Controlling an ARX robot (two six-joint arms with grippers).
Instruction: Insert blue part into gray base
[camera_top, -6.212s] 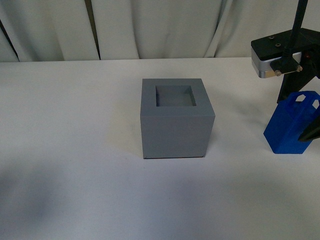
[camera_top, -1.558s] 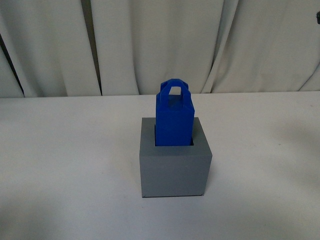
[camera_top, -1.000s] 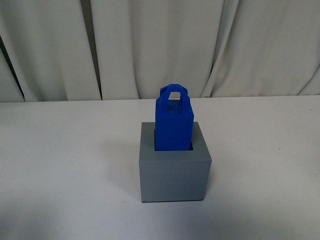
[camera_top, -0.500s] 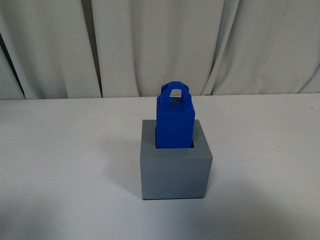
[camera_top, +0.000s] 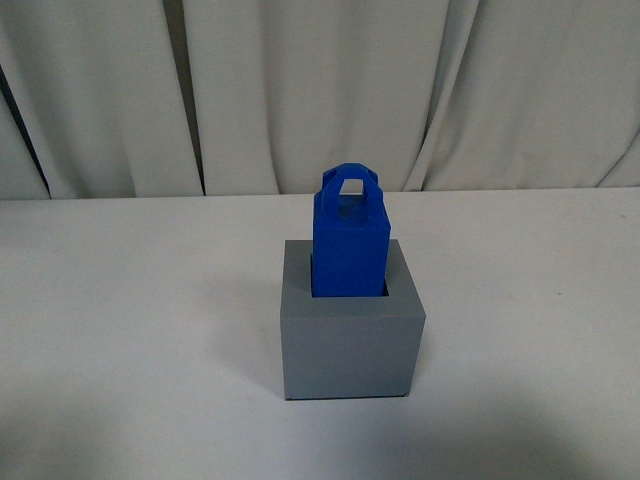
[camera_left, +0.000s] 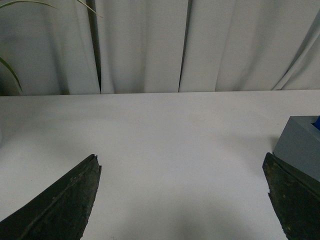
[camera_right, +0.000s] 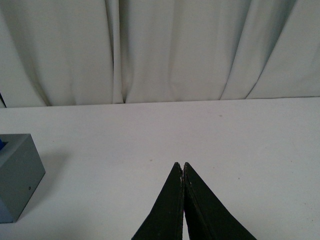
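The blue part (camera_top: 348, 238) stands upright in the square recess of the gray base (camera_top: 349, 338) at the middle of the white table, handle loop on top. No arm shows in the front view. In the left wrist view my left gripper (camera_left: 182, 162) is open and empty over bare table, and a corner of the gray base (camera_left: 302, 150) with a sliver of blue shows beside one finger. In the right wrist view my right gripper (camera_right: 181, 165) is shut on nothing, well away from the gray base (camera_right: 17, 172).
White curtains (camera_top: 320, 90) hang behind the table's far edge. A plant leaf (camera_left: 12, 70) shows at the edge of the left wrist view. The white table (camera_top: 130, 330) spreads on both sides of the base.
Six seconds ago the right gripper held the blue part at the right and the base's recess was empty; now the part sits in the base. Over the last second nothing visibly moved.
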